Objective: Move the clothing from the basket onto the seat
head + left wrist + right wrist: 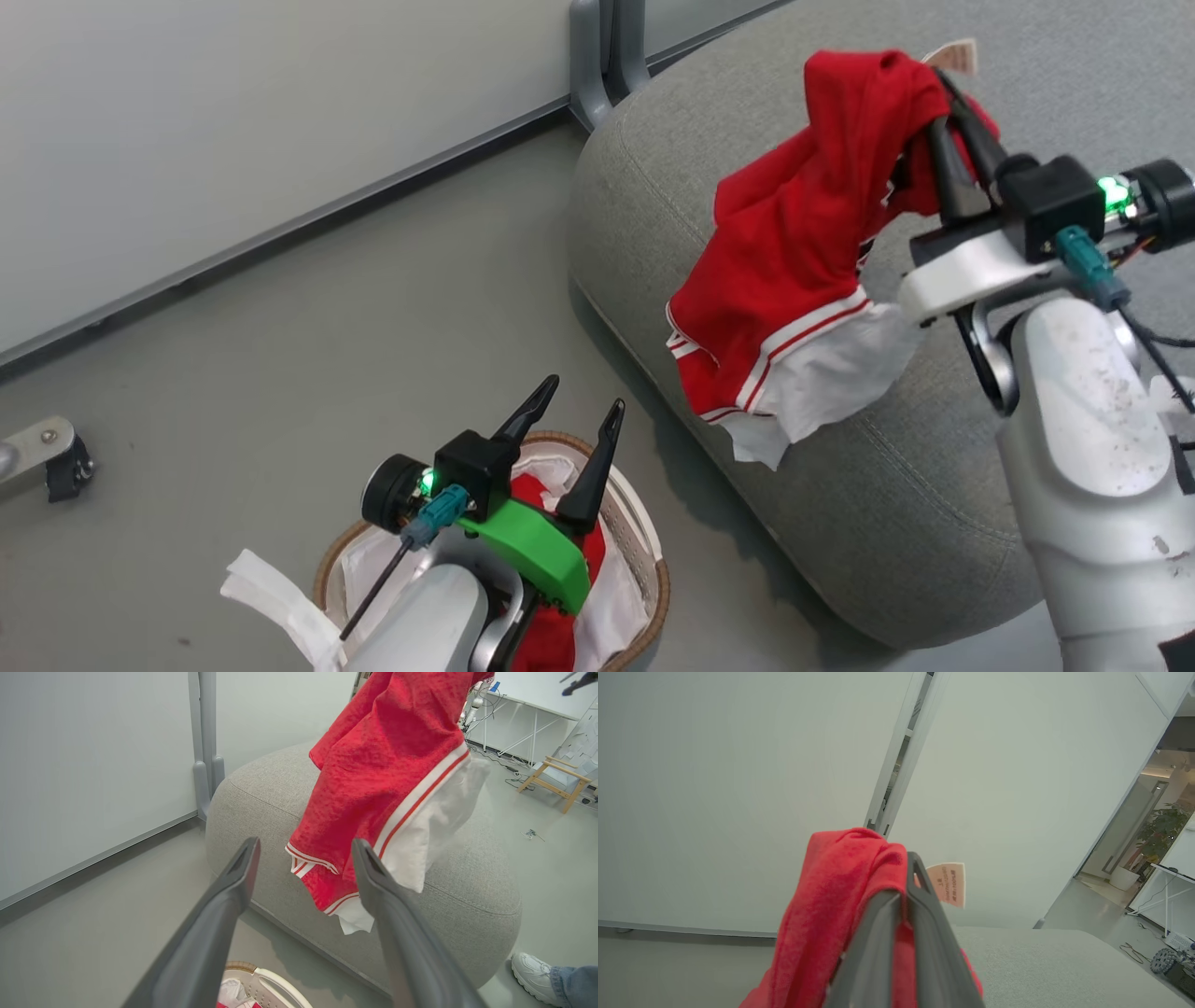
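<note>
Head view, 7 o'clock: left gripper (584,392) above basket (661,583), fingers (534,409) spread wide, empty; more red clothing (546,644) inside. 2 o'clock: right gripper (945,93), fingers (945,159) pinched shut on red-and-white garment (794,233), dangling over grey seat (887,485). Fabric likely soft, light, limp; best pinched at bunched fold near top.

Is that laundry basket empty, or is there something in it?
Not empty. In the head view, red clothing lies inside the basket on its white liner, beneath the left gripper.
</note>
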Controlling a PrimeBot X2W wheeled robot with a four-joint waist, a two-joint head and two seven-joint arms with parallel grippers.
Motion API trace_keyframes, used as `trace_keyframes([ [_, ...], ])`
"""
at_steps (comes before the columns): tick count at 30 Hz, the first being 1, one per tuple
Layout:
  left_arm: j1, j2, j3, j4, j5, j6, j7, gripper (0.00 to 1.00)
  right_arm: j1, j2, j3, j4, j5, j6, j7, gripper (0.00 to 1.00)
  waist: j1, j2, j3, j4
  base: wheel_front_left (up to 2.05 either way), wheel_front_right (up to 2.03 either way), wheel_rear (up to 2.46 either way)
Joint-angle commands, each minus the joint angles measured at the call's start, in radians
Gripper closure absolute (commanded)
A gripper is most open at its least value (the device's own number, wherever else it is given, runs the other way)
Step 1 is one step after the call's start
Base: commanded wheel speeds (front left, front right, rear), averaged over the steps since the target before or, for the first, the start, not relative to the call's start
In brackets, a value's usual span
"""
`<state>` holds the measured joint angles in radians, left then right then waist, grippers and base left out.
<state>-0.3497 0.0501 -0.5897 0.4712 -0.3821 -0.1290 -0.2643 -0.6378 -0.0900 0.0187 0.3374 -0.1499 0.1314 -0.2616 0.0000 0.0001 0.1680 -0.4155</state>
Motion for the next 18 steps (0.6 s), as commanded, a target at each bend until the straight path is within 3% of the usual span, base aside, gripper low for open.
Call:
trace_keyframes([
  [1,-0.024,0.014,-0.004,-0.001,0.005,-0.003,0.000,0.00,-0.038,-0.008,-0.012,0.006,0.009,-0.001,-0.005,1.00,0.0000,-0.0001,0.049,0.023,0.00,0.00,0.00],
  [6,-0.057,0.031,-0.010,-0.009,0.013,-0.003,0.000,0.00,-0.174,-0.066,-0.067,0.023,-0.006,-0.001,-0.005,1.00,0.0000,-0.0001,0.117,0.057,0.00,0.00,0.00],
  [18,-0.148,0.057,-0.040,-0.072,0.048,-0.003,0.000,0.00,-0.534,-0.328,-0.175,0.079,-0.064,-0.001,0.006,1.00,0.0000,-0.0001,0.300,0.157,0.00,0.00,0.00],
])
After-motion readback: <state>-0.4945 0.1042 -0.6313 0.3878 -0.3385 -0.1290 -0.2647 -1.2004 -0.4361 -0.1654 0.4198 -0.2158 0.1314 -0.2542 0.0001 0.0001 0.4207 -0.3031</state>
